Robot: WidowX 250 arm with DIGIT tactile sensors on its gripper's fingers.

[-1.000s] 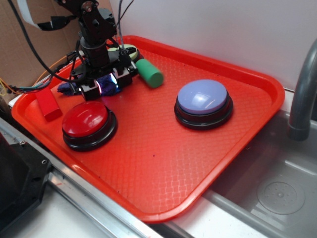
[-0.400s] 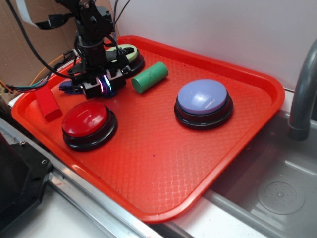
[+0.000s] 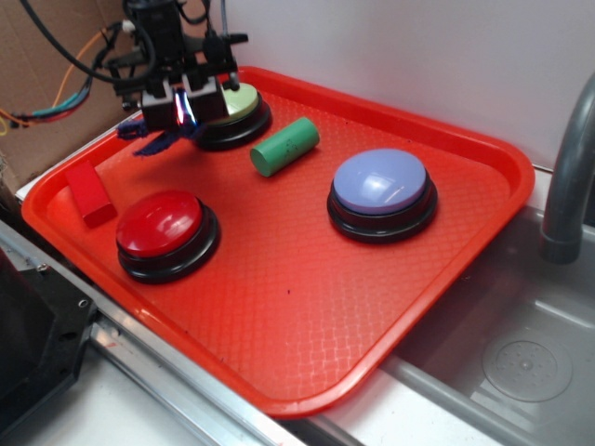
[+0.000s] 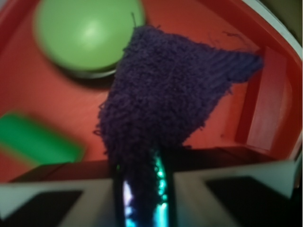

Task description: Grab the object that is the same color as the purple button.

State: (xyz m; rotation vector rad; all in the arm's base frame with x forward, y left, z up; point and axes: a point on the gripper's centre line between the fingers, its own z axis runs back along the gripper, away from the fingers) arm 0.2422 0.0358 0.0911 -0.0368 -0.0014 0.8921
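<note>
I have the pincer (image 3: 178, 110) closed tight on the purple cloth (image 4: 165, 94), which matches the purple button (image 3: 381, 186) well off to the side of the pincer. In the wrist view the cloth comes out from between the jaws as a fuzzy, ragged triangle, pinched at one narrow end with the wide part drooping free below. From outside, that loose part (image 3: 160, 141) hangs under the pincer, apparently clear of the red tray (image 3: 307, 307), though I cannot be sure the lowest fringe is not brushing it.

I judge the cloth to be very light, soft and limp, with nothing in it to break. It has no stiffness, so it bends wherever I take it. The pile should give good friction, and I expect little slipping. The hold looks deep enough, with the fabric bunched between the jaws rather than caught by a few threads.

The green button (image 3: 237, 100) sits just behind the pincer, the green cylinder (image 3: 284, 147) beside it, and the red block (image 3: 90, 192) and red button (image 3: 160, 225) lie below.
</note>
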